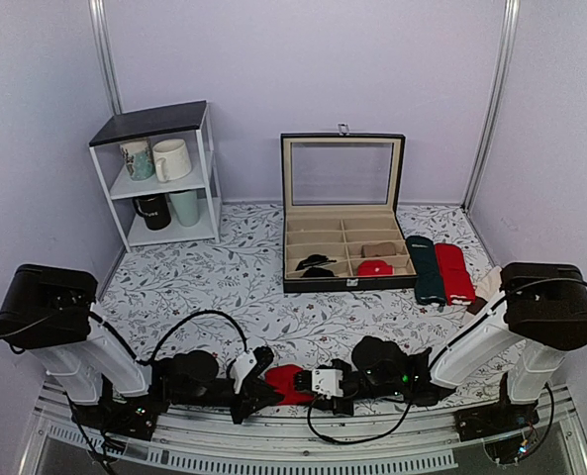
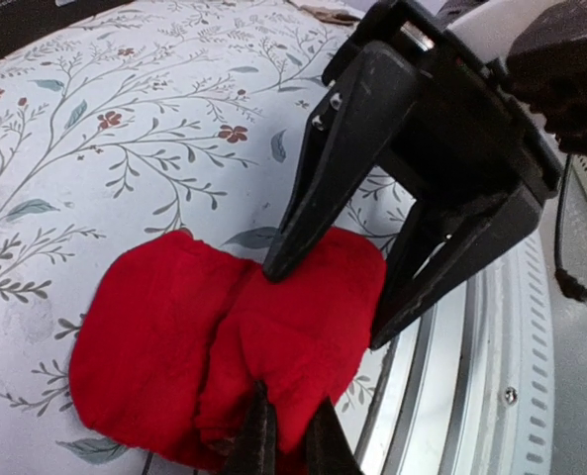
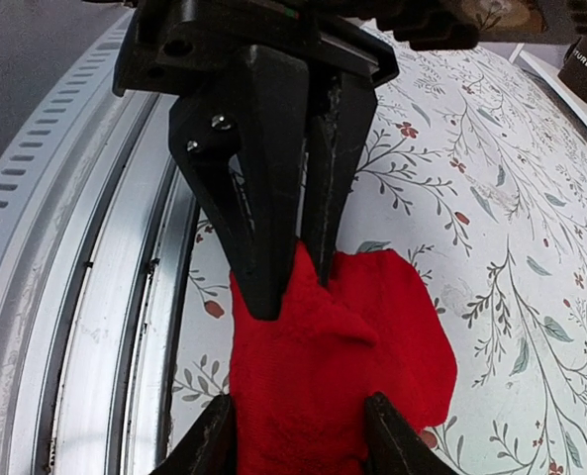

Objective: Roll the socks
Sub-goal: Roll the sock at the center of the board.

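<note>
The socks (image 1: 286, 381) are a bunched bright red bundle on the floral cloth at the table's near edge, between both arms. Only red knit shows; no other part of them is visible. My left gripper (image 2: 288, 401) is shut, pinching a raised fold of the socks (image 2: 273, 327) at their near side. My right gripper (image 3: 298, 401) reaches in from the opposite side. Its two fingers flank the socks (image 3: 313, 366), the red fabric fills the gap between them and touches both. In the right wrist view the left gripper (image 3: 293, 295) bites the bundle's far end.
An open black compartment box (image 1: 342, 282) stands mid-table, with a dark green sock (image 1: 429, 269) and a plain red sock (image 1: 455, 272) lying to its right. A white shelf (image 1: 206, 163) with mugs stands at the back left. The metal rail (image 2: 491, 376) runs right beside the bundle.
</note>
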Controlling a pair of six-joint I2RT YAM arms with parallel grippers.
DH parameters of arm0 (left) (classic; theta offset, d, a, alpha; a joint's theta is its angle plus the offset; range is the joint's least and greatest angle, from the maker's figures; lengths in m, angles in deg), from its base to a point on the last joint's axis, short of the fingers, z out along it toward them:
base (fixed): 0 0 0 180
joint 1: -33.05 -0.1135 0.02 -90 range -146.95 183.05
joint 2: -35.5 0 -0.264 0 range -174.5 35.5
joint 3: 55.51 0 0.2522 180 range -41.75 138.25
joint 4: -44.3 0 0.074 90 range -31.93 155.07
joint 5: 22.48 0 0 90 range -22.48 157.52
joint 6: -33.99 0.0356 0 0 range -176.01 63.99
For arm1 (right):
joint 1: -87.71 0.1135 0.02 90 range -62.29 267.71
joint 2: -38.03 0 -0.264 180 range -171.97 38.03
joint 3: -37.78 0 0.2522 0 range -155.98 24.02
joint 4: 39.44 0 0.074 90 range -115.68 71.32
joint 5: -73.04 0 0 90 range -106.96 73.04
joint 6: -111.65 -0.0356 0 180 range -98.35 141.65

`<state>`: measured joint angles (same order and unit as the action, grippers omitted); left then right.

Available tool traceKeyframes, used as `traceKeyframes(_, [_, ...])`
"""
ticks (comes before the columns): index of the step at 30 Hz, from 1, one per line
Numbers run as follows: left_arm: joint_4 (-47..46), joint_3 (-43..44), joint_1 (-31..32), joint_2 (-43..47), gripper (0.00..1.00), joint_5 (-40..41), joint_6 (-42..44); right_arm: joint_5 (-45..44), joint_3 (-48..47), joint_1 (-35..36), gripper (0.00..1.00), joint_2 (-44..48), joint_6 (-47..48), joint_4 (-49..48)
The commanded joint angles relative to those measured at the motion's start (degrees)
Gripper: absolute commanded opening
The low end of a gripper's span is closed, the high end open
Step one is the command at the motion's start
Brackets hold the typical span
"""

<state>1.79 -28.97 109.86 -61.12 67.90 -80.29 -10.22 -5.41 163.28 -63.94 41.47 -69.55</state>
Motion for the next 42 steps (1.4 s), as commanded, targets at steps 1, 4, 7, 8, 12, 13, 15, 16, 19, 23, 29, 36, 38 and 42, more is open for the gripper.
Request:
traceKeyframes(1, [11.6, -2.5, -0.4, -3.7, 0.00, -3.0, -0.8, 0.3, -1.3, 1.0, 0.39, -2.3, -2.2, 3.2])
traceKeyframes(4, [11.4, -2.3, -0.5, -4.2, 0.00, -3.4, -0.6, 0.6, -3.0, 1.0, 0.30, -3.1, -2.5, 6.1])
traceKeyframes(7, [11.4, -2.6, -0.7, -3.7, 0.00, -3.2, -0.7, 0.9, -4.7, 1.1, 0.23, -4.3, -3.7, 9.4])
traceKeyframes(8, [11.2, -2.8, -0.6, -3.5, 0.00, -3.2, -0.7, 1.1, -4.8, 1.0, 0.21, -4.6, -4.3, 10.1])
traceKeyframes(12, [11.1, -3.8, -0.5, -0.1, 0.14, -1.8, 0.1, 2.5, -5.4, 1.1, 0.15, -4.4, -8.6, 14.1])
traceKeyframes(13, [11.6, -4.1, -0.3, 1.9, 0.16, -0.3, 0.8, 3.2, -5.6, 1.0, 0.15, -4.1, -10.2, 15.3])
traceKeyframes(15, [13.4, -4.7, 0.4, 7.9, 0.16, 2.8, 2.3, 4.4, -6.4, 1.0, 0.14, -3.5, -12.8, 19.1])
traceKeyframes(16, [14.8, -4.7, 0.9, 10.9, 0.19, 4.5, 3.3, 4.8, -7.0, 0.9, 0.14, -3.3, -13.8, 21.5])
traceKeyframes(19, [19.5, -3.4, 3.7, 18.6, 0.35, 8.7, 7.4, 5.8, -8.3, 0.2, 0.13, -2.5, -18.4, 28.9])
traceKeyframes(23, [21.8, -2.6, 6.1, 23.9, 0.32, 11.7, 11.4, 8.8, -8.9, -2.0, 0.13, -0.9, -25.7, 34.8])
traceKeyframes(29, [17.3, -3.8, 8.5, 20.9, 0.42, 14.9, 13.4, 17.0, -10.9, -6.3, 0.13, -3.2, -35.6, 39.4])
traceKeyframes(36, [11.7, -1.9, 11.6, 13.7, 0.67, 25.2, 19.6, 22.6, -14.0, -7.9, 0.13, -8.7, -37.6, 43.7])
traceKeyframes(38, [9.4, -1.1, 11.8, 11.8, 0.73, 26.8, 22.9, 23.8, -14.8, -8.1, 0.13, -9.4, -37.6, 45.0])
traceKeyframes(42, [7.2, 0.2, 11.8, 9.8, 0.91, 26.9, 26.9, 25.2, -16.2, -8.9, 0.13, -10.3, -37.8, 48.1])
